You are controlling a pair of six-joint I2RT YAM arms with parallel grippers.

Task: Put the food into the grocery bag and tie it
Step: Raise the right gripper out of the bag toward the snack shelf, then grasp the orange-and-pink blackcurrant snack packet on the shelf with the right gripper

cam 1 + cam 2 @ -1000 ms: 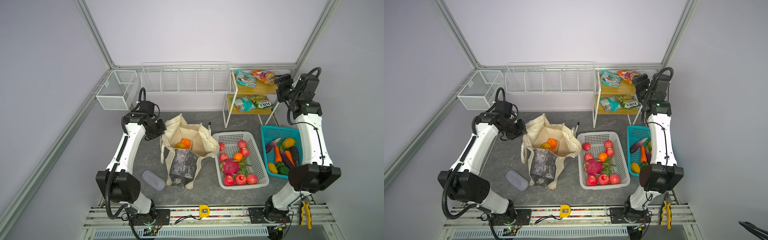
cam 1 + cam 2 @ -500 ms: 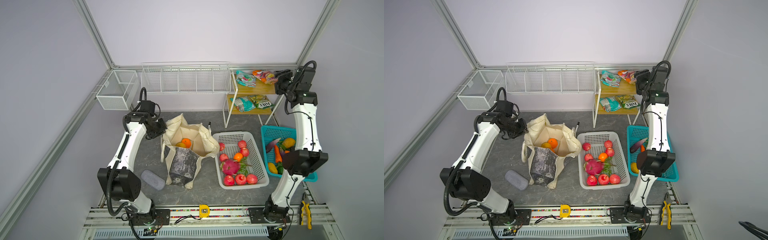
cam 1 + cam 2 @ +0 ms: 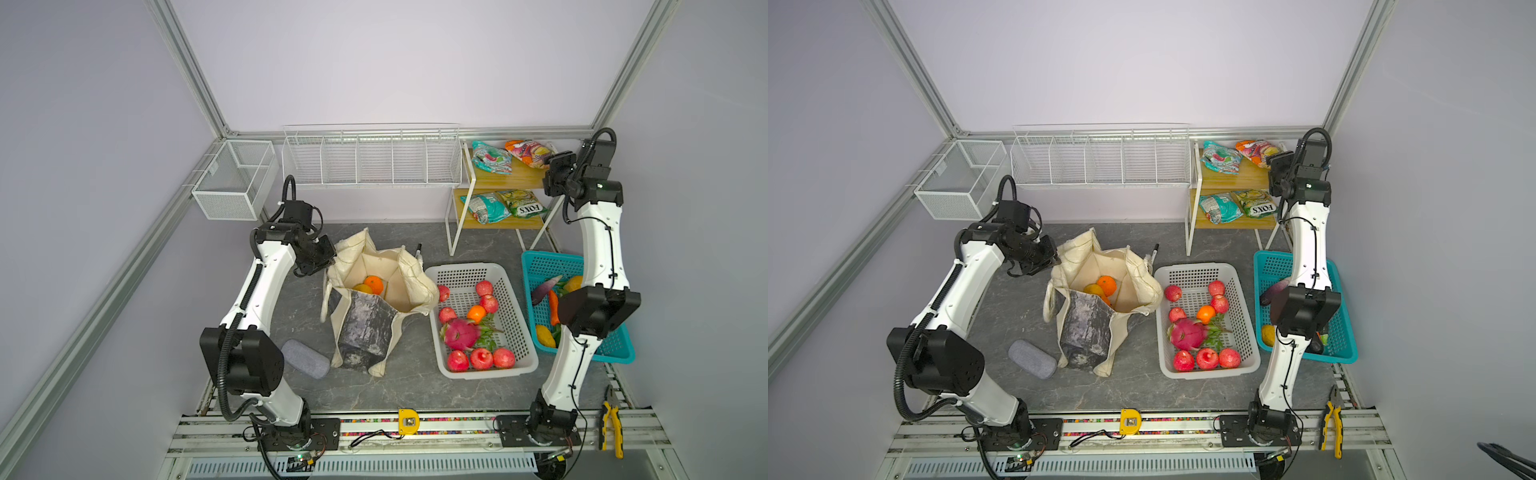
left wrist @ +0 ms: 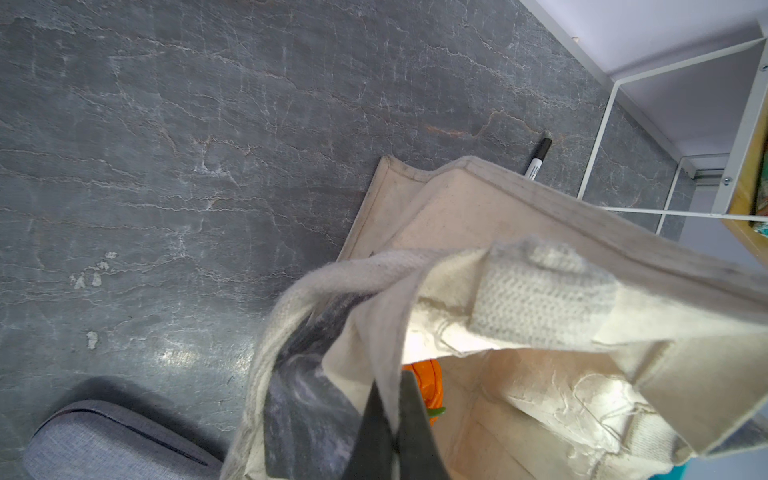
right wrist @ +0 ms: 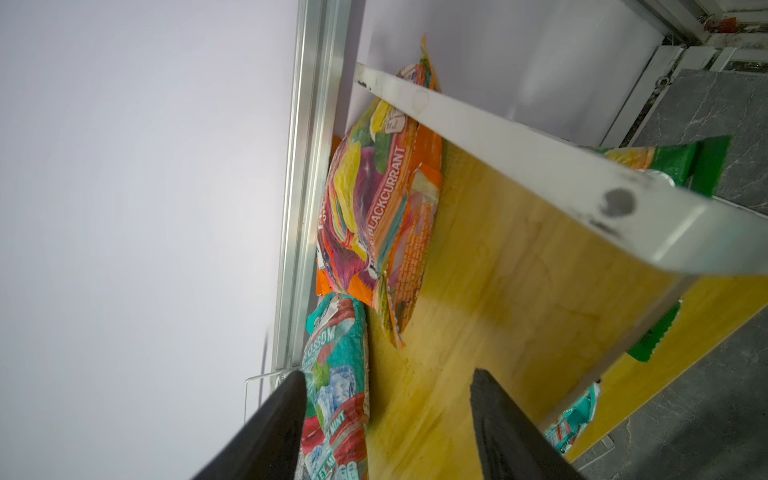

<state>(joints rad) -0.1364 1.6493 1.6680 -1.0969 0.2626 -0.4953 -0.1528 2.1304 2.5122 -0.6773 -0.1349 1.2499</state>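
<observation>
Left pincer point(image 4: 390, 390) pinches grocery bag point(image 3: 361, 328) rim; raised right pincer point(image 5: 386, 374) gapes empty beside shelf point(image 5: 498, 257).

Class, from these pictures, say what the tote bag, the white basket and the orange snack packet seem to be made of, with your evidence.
Tote bag: likely cotton canvas, matte; visible weave and stitched hems. White basket: probably moulded plastic, smooth; uniform rows of holes. Orange snack packet: seemingly printed plastic film, glossy; sharp crinkles and sheen.
</observation>
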